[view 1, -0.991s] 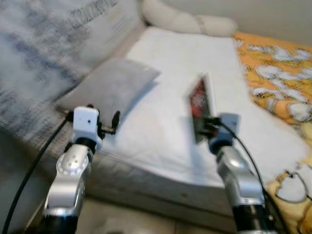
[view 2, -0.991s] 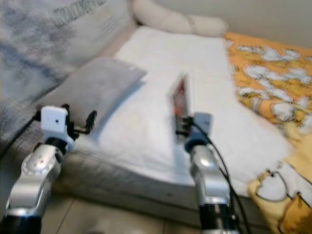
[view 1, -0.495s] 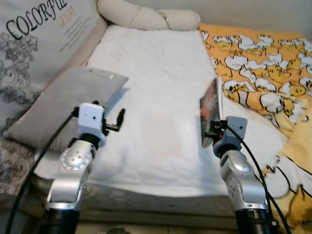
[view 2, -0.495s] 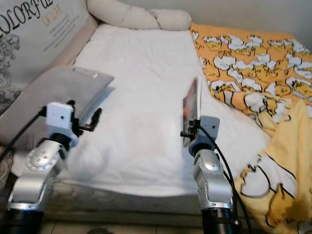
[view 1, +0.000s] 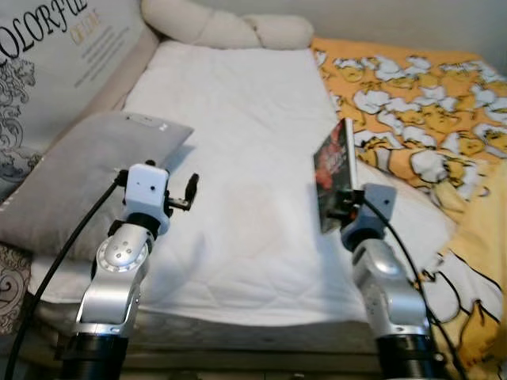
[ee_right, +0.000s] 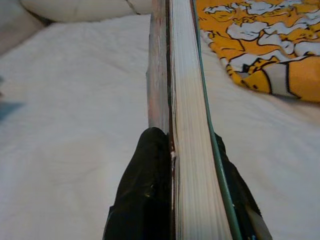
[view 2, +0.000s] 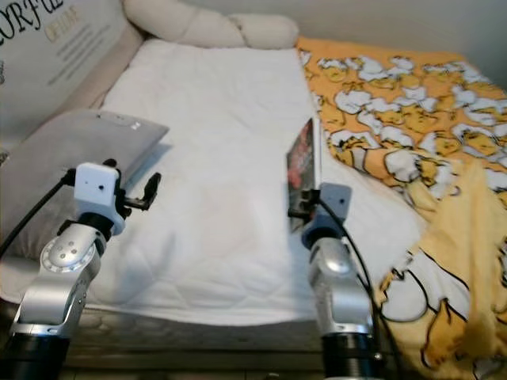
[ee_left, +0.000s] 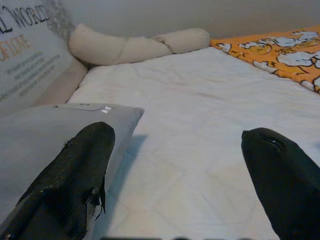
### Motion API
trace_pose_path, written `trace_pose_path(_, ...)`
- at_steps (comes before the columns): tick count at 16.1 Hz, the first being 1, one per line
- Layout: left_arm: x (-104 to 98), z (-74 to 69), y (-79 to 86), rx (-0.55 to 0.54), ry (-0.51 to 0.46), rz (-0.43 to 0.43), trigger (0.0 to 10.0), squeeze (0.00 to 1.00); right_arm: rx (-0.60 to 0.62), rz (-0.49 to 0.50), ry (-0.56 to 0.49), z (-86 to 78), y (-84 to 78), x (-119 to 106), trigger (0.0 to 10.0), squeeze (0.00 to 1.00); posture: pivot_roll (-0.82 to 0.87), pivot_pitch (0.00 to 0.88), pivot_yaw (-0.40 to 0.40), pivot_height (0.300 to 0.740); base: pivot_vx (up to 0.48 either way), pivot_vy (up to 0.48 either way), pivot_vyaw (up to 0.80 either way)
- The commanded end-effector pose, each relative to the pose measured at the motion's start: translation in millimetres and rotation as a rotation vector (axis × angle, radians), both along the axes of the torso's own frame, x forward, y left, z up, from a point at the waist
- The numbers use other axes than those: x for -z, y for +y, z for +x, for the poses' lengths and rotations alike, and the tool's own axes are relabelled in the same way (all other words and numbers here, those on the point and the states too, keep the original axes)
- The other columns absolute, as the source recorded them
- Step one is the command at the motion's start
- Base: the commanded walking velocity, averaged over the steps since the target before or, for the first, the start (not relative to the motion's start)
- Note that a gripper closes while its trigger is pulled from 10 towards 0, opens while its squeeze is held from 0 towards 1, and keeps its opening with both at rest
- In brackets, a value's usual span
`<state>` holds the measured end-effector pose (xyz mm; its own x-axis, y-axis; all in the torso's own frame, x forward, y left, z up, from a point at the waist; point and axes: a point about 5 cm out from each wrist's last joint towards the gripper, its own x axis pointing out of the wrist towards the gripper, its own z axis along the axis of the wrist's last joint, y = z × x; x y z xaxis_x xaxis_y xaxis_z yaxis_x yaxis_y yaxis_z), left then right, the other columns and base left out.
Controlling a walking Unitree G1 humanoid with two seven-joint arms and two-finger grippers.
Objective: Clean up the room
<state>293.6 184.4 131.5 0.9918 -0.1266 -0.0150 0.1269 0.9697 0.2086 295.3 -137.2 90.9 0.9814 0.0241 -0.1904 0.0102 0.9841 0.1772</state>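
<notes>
Gripping a book [view 1: 333, 176] by its lower edge, the right gripper [view 1: 345, 207] holds it upright above the white mattress pad [view 1: 245, 134], its two black fingers [ee_right: 145, 200] clamped one on each cover with the page block between them. The book stands on end, long axis running up from the fingers and tilted slightly back, red-and-black cover facing the middle of the pad and the other cover turned toward the orange duck-print blanket [view 1: 420, 103]. Measured from the book, the blanket's nearest fold lies just beside it on the robot's right, while the broad open stretch of pad spreads away on the other side and ahead toward the cream bolster [view 1: 226, 28] at the head of the bed. The left gripper [view 1: 190, 190] hovers empty across that stretch, fingers [ee_left: 75, 185] spread wide apart, beside the corner of a grey pillow [view 1: 79, 174] that leans against a printed cushion [view 1: 55, 55]. The right arm alone has the book; the left is well apart from it. Any set-down looks easiest on the bare pad directly under and ahead of the book, where nothing crowds it. Turning it toward the blanket side risks catching the rumpled fabric near the bed's edge.
</notes>
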Motion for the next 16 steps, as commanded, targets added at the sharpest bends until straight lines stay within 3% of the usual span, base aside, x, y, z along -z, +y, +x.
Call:
trace_pose_path(1,-2.4,3.1,-3.2,0.008,-0.006,0.005,10.0,0.0,0.003,0.004,-0.045,3.3,-1.7,-10.1,10.0,0.0,0.04,0.0,-0.046,0.74,0.0,0.352,-0.79)
trace_pose_path(4,-3.5,5.5,-3.6,0.009,-0.01,0.004,10.0,0.0,0.005,0.003,-0.049,5.1,-1.6,-10.9,10.0,0.0,0.04,0.0,-0.045,0.74,0.0,0.385,-0.75)
trace_pose_path(16,-4.7,7.3,-2.1,0.003,-0.017,0.021,10.0,0.0,-0.016,-0.007,-0.055,8.6,2.2,-11.5,10.0,0.0,0.05,0.0,-0.049,0.74,0.0,0.342,0.0)
